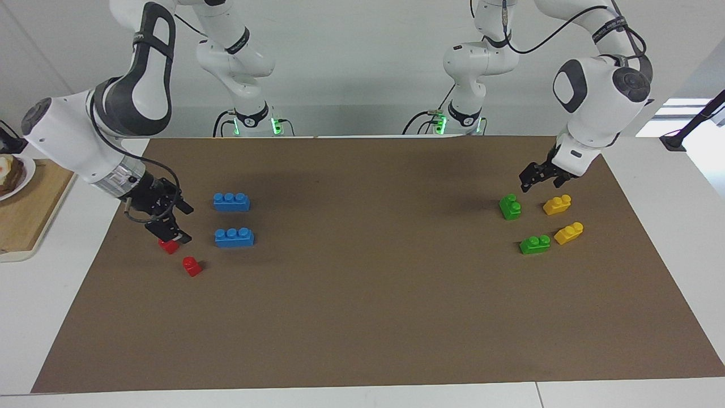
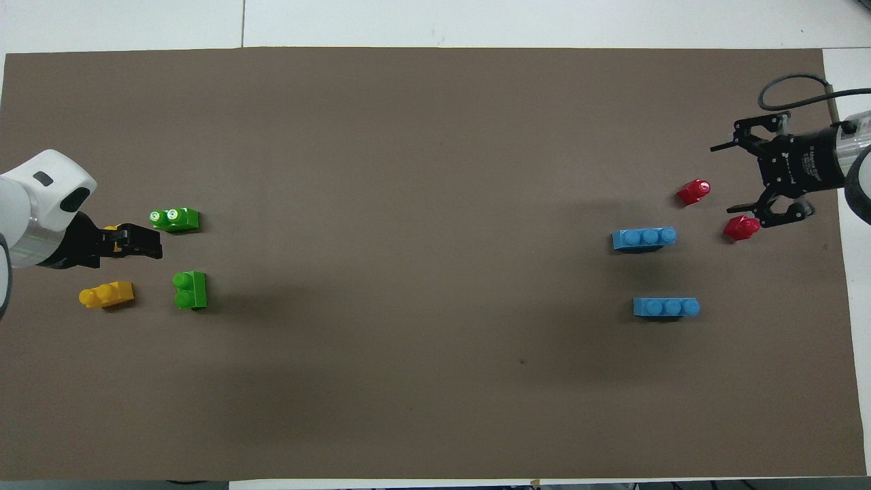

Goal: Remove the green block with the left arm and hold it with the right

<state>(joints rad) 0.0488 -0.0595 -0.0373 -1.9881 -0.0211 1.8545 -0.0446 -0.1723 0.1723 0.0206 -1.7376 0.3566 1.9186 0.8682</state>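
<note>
Two green blocks lie on the brown mat toward the left arm's end. One (image 1: 510, 207) (image 2: 189, 289) is nearer to the robots, the other (image 1: 534, 244) (image 2: 175, 218) farther. My left gripper (image 1: 541, 180) (image 2: 146, 245) hangs empty well above the mat, over the gap between the nearer green block and a yellow brick (image 1: 557, 204) (image 2: 107, 295). It touches neither. My right gripper (image 1: 177, 221) (image 2: 733, 178) is open and empty toward the right arm's end, high over a red block (image 1: 168, 245) (image 2: 740, 226).
A second yellow brick (image 1: 569, 233) lies beside the farther green block, mostly hidden under the left gripper in the overhead view. Two blue three-stud bricks (image 1: 231, 202) (image 1: 234, 237) and a second red block (image 1: 192, 266) lie near the right gripper. A wooden board (image 1: 22, 215) sits off the mat.
</note>
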